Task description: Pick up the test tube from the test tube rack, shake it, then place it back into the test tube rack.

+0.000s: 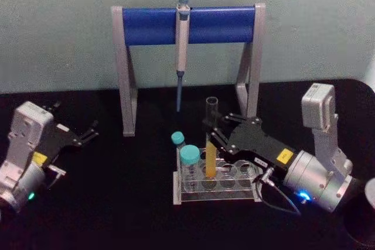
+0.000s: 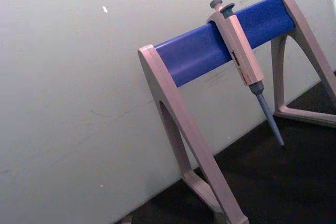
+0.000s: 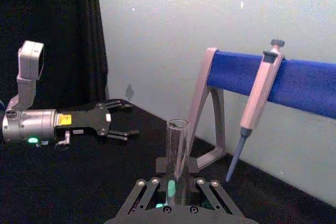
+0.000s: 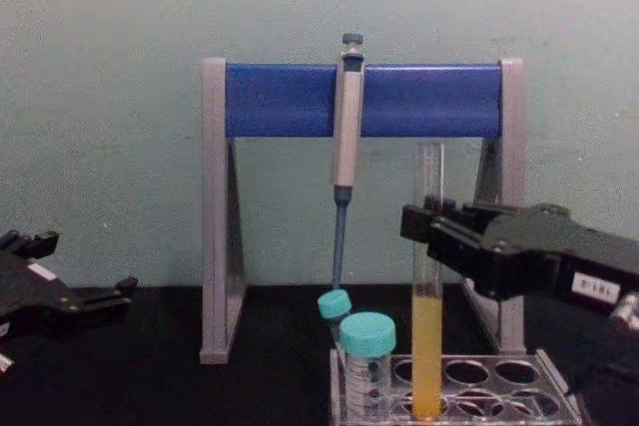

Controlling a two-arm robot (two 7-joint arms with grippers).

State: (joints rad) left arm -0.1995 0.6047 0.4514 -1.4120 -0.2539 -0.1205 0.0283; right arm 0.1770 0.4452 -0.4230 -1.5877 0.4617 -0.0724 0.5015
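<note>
The test tube (image 1: 210, 162) is tall, clear and capless, with yellow liquid in its lower part. It is held upright over the low clear test tube rack (image 1: 234, 195) at the table's front centre. My right gripper (image 1: 210, 132) reaches in from the right and is shut on the test tube just above the liquid. From the side, the test tube (image 4: 427, 346) rises through the right gripper (image 4: 419, 231), its bottom not yet down in the rack (image 4: 504, 378). In the right wrist view the test tube (image 3: 177, 140) stands between the fingers of that gripper (image 3: 176, 184). My left gripper (image 1: 91, 133) rests open at the far left.
Two teal-capped tubes (image 1: 189, 156) sit at the rack's left end, beside the test tube. Behind the rack stands a grey-and-blue pipette stand (image 1: 146, 26) with a pipette (image 1: 182, 51) hanging from its bar. The black table is bare between the left gripper and the rack.
</note>
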